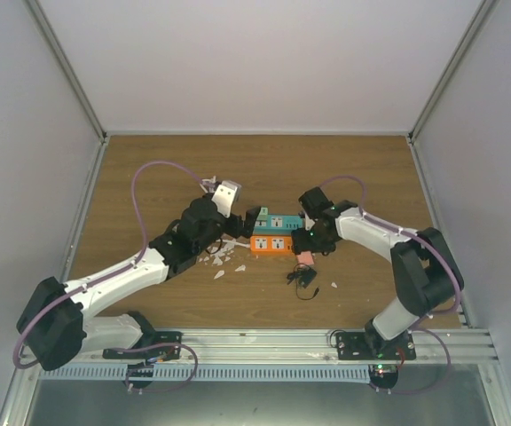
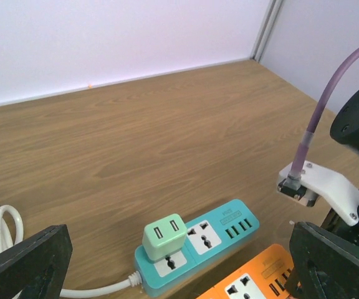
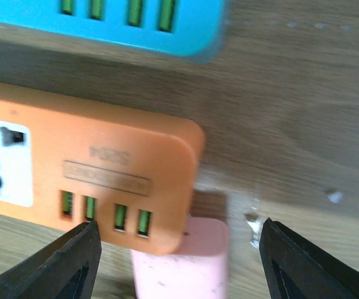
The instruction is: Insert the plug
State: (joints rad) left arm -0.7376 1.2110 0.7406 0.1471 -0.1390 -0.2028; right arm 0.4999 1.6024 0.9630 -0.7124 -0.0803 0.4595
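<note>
right up against your right wrist cam, the right gripper [image 3: 179, 227] has its fingers [image 3: 67, 261] spread, one on each side of the pink plug [image 3: 179, 268], with a gap on both sides so nothing's pinched. the plug lies on the table [image 3: 291, 93] at the end of the orange power strip [image 3: 105, 156]. it looks like it's touching the corner, but the view's blurry. the teal strip [image 3: 142, 15] sits just behind the orange one, with a green adapter [image 2: 164, 240] seated in it. your left gripper [image 2: 179, 233] hangs by the teal strip, jaws wide apart, holding nothing.
</note>
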